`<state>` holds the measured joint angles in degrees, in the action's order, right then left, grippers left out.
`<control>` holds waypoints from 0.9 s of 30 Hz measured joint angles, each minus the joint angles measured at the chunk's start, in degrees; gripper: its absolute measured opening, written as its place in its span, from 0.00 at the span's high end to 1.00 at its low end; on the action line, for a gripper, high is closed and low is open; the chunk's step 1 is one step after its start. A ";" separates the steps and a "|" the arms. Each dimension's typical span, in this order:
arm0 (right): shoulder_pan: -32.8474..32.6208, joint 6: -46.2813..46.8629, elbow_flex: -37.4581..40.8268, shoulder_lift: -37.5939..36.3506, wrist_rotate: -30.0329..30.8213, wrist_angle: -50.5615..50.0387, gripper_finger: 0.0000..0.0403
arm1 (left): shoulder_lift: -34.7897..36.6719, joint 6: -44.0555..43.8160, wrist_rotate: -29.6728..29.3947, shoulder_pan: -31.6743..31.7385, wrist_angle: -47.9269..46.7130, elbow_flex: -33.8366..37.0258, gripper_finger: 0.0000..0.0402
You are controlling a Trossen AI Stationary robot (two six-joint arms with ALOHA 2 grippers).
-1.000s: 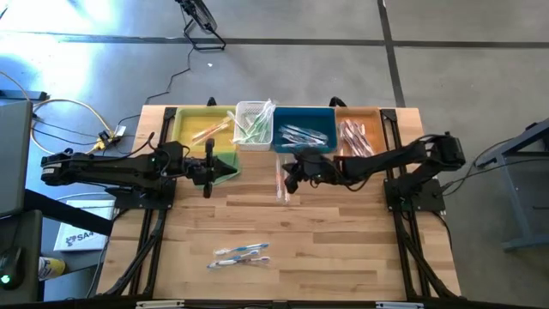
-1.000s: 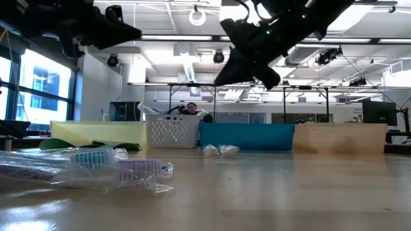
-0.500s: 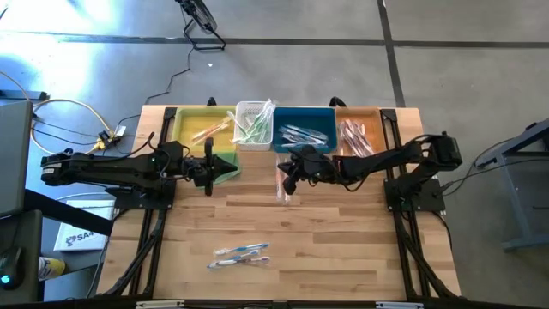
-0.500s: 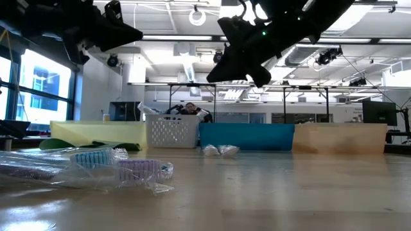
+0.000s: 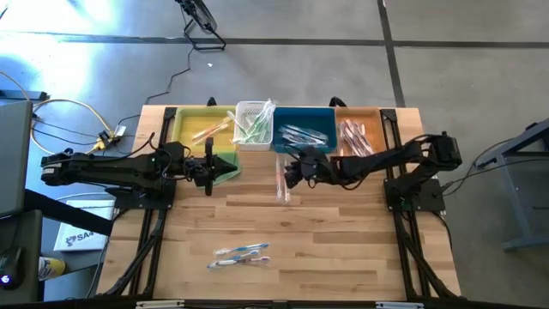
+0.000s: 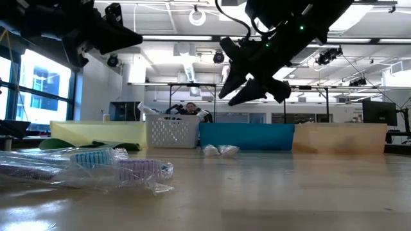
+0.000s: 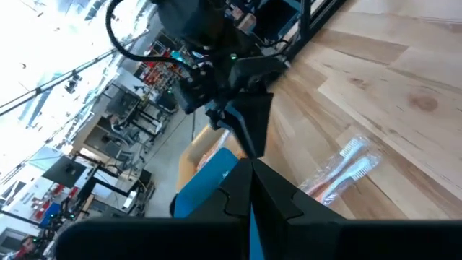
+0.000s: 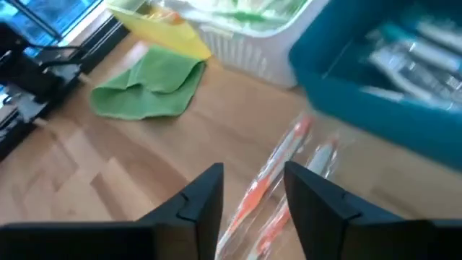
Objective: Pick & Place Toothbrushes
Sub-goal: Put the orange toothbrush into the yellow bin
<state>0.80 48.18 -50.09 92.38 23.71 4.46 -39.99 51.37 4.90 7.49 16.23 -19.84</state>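
Near the front edge of the bench, a little left of centre, lie blue-white and purple toothbrushes in clear wrappers, side by side and well apart from either arm; the low view shows them very close, bristle heads crumpled in shiny film, which the high view barely resolves. Farther back, toward the far edge and near the middle, two orange-handled toothbrushes lie in their wrappers just in front of the blue bin. Right above them hovers the right gripper, its jaws parted and empty, the orange pair showing in the gap between them in the right wrist view. The left gripper waits over the left part of the bench near the yellow bin, jaws clenched on nothing; the left wrist view shows them pressed together. A folded green cloth lies before that bin. Along the far edge stand four bins: yellow, a white basket of green brushes, blue, and an orange-brown bin with pink-red ones. By the look of them, these brushes are light and stiff, but the film is slippery and crackly; taking hold across the handle at mid-length seems safest. Only the low view shows a person beyond the bench.
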 joint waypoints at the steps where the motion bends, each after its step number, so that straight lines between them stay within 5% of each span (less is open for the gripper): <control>1: -0.04 0.81 0.00 -0.02 -0.20 -0.75 0.64 | 0.00 0.00 -0.05 0.00 0.16 0.00 0.99; 15: -0.09 4.63 0.02 11.33 -5.97 1.65 0.74 | -0.02 -0.15 -0.10 0.00 0.30 0.00 0.99; 27: -0.35 4.69 0.02 12.96 -5.99 3.65 0.75 | -0.02 -0.17 -0.08 0.00 0.27 0.00 0.99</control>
<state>0.45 52.86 -50.06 105.34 17.72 8.11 -40.01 51.20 4.82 7.49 16.50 -19.84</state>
